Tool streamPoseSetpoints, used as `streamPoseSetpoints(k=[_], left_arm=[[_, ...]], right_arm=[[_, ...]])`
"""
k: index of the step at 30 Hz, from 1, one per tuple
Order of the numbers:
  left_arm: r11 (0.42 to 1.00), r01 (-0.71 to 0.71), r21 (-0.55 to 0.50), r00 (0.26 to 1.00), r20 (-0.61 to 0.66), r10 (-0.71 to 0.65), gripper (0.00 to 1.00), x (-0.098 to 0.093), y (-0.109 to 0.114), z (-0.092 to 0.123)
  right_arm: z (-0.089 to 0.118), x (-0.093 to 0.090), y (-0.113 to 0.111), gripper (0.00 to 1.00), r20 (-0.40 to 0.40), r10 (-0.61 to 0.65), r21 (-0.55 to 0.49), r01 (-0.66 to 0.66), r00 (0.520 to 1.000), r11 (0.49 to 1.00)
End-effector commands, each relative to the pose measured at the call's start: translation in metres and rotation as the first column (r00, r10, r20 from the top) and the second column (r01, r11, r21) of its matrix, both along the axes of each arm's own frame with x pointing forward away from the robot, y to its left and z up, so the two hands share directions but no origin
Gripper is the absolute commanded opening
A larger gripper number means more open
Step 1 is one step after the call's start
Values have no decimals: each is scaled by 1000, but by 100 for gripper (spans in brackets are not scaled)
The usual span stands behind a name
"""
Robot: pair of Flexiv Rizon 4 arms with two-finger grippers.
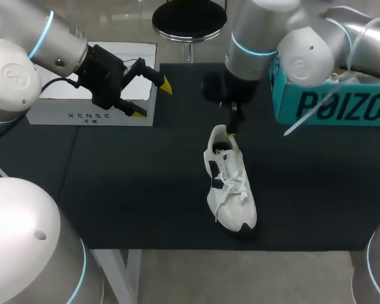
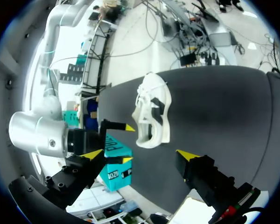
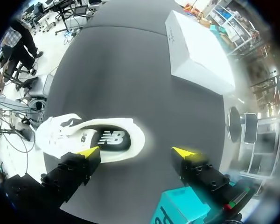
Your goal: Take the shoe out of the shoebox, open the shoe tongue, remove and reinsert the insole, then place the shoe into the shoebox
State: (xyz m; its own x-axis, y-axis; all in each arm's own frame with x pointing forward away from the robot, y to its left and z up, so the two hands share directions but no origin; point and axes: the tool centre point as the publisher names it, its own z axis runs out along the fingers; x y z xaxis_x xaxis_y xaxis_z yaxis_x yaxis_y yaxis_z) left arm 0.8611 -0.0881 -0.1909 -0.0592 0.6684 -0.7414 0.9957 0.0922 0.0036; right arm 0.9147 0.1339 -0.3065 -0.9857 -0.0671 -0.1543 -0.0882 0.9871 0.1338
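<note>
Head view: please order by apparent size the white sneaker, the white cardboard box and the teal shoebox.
1. White cardboard box and teal shoebox: they look alike in size and both are partly hidden, so unranked.
2. White sneaker: smallest.

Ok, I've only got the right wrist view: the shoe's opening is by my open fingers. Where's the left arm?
Observer: The left gripper hangs open and empty by the white box, well apart from the shoe.
Operator: Which way does the shoe point?
Observer: In the head view it stands on its sole, toe toward the front edge of the table, heel at the right gripper.
Operator: And the shoebox? I see only a teal corner.
Observer: The teal shoebox sits at the table's right rear, apart from the shoe.
</note>
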Motion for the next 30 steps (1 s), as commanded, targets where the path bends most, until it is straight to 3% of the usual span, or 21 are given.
streamPoseSetpoints(k=[1,20,30], left_arm=[[1000,0,2,1000,1,0,100,0,0,0],[1000,0,2,1000,1,0,100,0,0,0],[1000,0,2,1000,1,0,100,0,0,0]], right_arm=[[-13,15,11,100,-46,1,-20,-2,999,1000],[-45,15,4,100,-129,-1,-29,-3,992,1000],[-57,15,12,100,-155,3,-25,-7,988,1000]])
